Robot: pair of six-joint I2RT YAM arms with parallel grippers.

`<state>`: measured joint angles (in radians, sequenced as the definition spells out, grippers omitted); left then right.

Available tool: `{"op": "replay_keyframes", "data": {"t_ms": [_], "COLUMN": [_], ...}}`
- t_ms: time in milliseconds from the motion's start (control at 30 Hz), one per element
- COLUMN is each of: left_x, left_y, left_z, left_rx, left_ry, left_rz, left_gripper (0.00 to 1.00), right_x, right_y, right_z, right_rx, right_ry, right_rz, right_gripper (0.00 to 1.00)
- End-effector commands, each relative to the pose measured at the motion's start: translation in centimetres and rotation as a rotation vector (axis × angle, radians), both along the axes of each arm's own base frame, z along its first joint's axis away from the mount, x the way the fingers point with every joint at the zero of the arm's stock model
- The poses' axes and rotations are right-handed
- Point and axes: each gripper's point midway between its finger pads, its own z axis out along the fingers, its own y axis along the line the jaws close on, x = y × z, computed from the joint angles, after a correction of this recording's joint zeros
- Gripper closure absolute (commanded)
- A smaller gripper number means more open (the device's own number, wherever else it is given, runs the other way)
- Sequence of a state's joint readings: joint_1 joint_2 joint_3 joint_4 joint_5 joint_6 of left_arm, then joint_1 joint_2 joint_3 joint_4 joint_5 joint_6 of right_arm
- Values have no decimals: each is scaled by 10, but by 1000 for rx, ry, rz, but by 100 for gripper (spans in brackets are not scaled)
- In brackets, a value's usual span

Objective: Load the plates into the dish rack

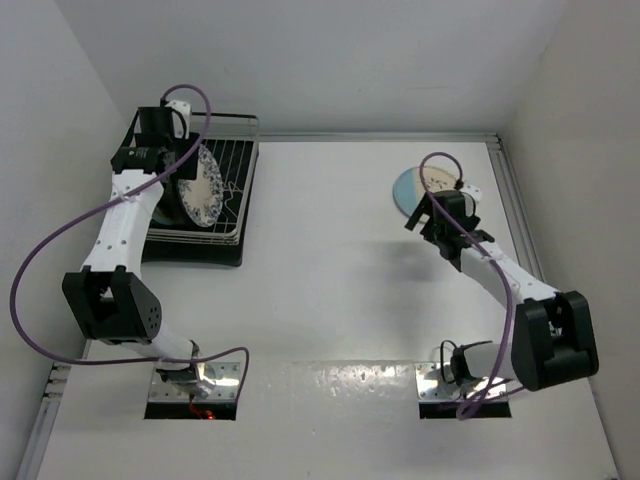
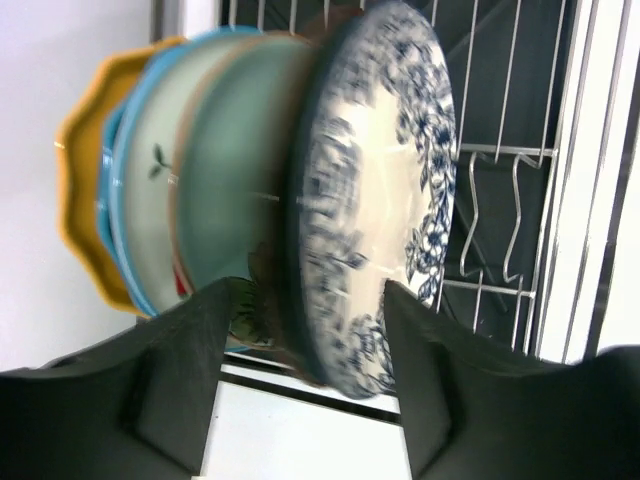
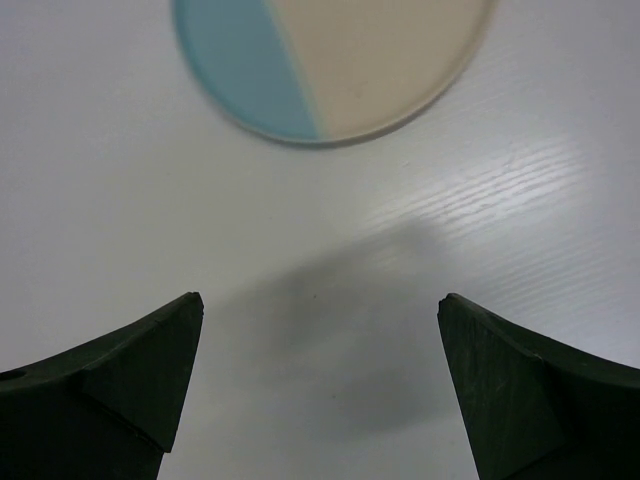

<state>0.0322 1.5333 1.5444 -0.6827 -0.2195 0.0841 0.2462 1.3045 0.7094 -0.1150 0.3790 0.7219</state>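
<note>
The dish rack (image 1: 236,170) stands at the far left on its black tray (image 1: 200,255). Several plates stand in it on edge. In the left wrist view the blue-floral plate (image 2: 380,180) is nearest, then the mint green plate (image 2: 235,160), with the yellow plate (image 2: 75,170) last. My left gripper (image 2: 312,290) is open, its fingers on either side of the floral plate's rim (image 1: 205,185). The blue-and-cream plate (image 1: 412,185) lies flat on the table at the far right. My right gripper (image 1: 420,212) is open and empty just in front of it (image 3: 330,60).
Bare rack tines (image 2: 500,200) stand to the right of the floral plate. White walls close in the table on the left, back and right. The arm bases sit at the near edge.
</note>
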Motion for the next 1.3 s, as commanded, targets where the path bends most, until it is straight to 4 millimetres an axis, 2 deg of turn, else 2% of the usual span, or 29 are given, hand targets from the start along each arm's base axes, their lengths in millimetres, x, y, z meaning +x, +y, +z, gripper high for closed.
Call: {"op": "replay_keyframes", "data": {"t_ms": [0, 33, 67, 133, 200, 233, 267, 300, 333, 367, 433, 467, 567, 600, 667, 700, 733, 800, 833, 900, 933, 1000, 1033, 1100, 1133, 1167, 1200, 1233, 1267], "left_x": [3, 4, 4, 1, 0, -1, -2, -4, -5, -5, -5, -6, -6, -6, -4, -5, -4, -6, -6, -5, -7, -8, -8, -10, -9, -9, -9, -10, -9], "left_y": [5, 7, 3, -1, -3, -5, -5, -1, -1, -1, -1, 3, 10, 11, 11, 15, 15, 14, 15, 15, 15, 13, 14, 3, -6, -15, -18, -25, -34], "left_z": [41, 46, 47, 59, 75, 80, 83, 85, 86, 86, 86, 86, 85, 85, 81, 81, 85, 83, 87, 91, 93, 95, 95, 96, 96, 94, 93, 91, 91], "left_rx": [-4, -5, -21, -23, -19, -26, -25, -25, -16, -16, -16, -15, -3, -3, -4, -4, -3, -4, 5, 6, 6, 10, 20, 34, 33, 20, 12, 2, -12], "left_ry": [-87, -97, -94, -117, -154, -159, -161, -161, -156, -156, -156, -156, -144, -144, -135, -135, -144, -135, -142, -151, -150, -148, -145, -138, -138, -126, -127, -119, -121], "left_rz": [-15, -24, -46, -68, -86, -96, -96, -87, -93, -93, -93, -82, -67, -67, -67, -58, -58, -58, -63, -63, -63, -79, -85, -134, -155, -196, -209, -232, -264], "left_gripper": [30, 28, 27, 25, 24, 24, 24, 23, 23, 23, 23, 23, 23, 23, 23, 23, 23, 23, 23, 23, 23, 23, 23, 23, 23, 22, 22, 22, 22], "right_x": [14, 15, 22, 28, 43, 45, 57, 57, 64, 74, 83, 90, 113, 104, 104, 111, 101, 109, 101, 99, 95, 92, 83, 81, 69, 62, 59, 46, 32], "right_y": [-30, -33, -42, -61, -74, -82, -87, -100, -102, -106, -115, -118, -124, -127, -133, -135, -137, -139, -136, -136, -133, -127, -123, -108, -102, -87, -83, -79, -64], "right_z": [-5, -13, -10, -27, -28, -40, -49, -54, -62, -66, -65, -76, -74, -87, -87, -89, -101, -95, -107, -110, -113, -113, -117, -113, -119, -119, -113, -113, -119], "right_rx": [110, 131, 165, 212, 225, 231, 229, 230, 232, 234, 234, 229, 200, 169, 139, 130, 96, 75, 70, 68, 71, 81, 87, 125, 135, 146, 137, 101, 86], "right_ry": [-10, 9, -2, 44, 54, 86, 116, 137, 167, 177, 191, 215, 203, 267, 311, 324, 394, 417, 483, 523, 550, 561, 566, 548, 578, 583, 575, 596, 624], "right_rz": [-135, -146, -165, -226, -258, -288, -305, -346, -362, -376, -402, -407, -397, -419, -444, -447, -455, -436, -428, -411, -401, -341, -315, -184, -153, -66, -34, 31, 92], "right_gripper": [0, 1, 1, 5, 8, 11, 14, 22, 27, 37, 43, 45, 47, 47, 47, 47, 49, 54, 67, 82, 98, 100, 100, 100, 100, 100, 100, 100, 100]}}
